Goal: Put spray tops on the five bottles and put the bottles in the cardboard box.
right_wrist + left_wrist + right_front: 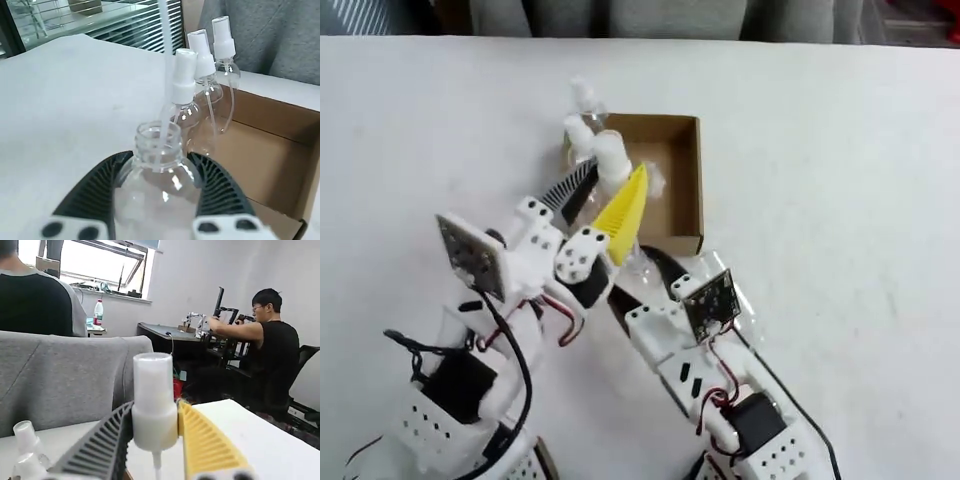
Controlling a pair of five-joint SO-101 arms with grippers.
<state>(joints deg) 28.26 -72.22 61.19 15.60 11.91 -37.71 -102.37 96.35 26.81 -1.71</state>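
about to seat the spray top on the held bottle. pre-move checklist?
1. Left gripper fingers shut on spray top: ok.
2. Right gripper fingers shut on open bottle, upright: ok.
3. Dip tube inside the bottle's neck: ok.
4. Top seated on the neck: not ok, it is held above.
5. Top square to the threads: cannot tell.
6. Cardboard box has bare floor beside three capped bottles: ok.
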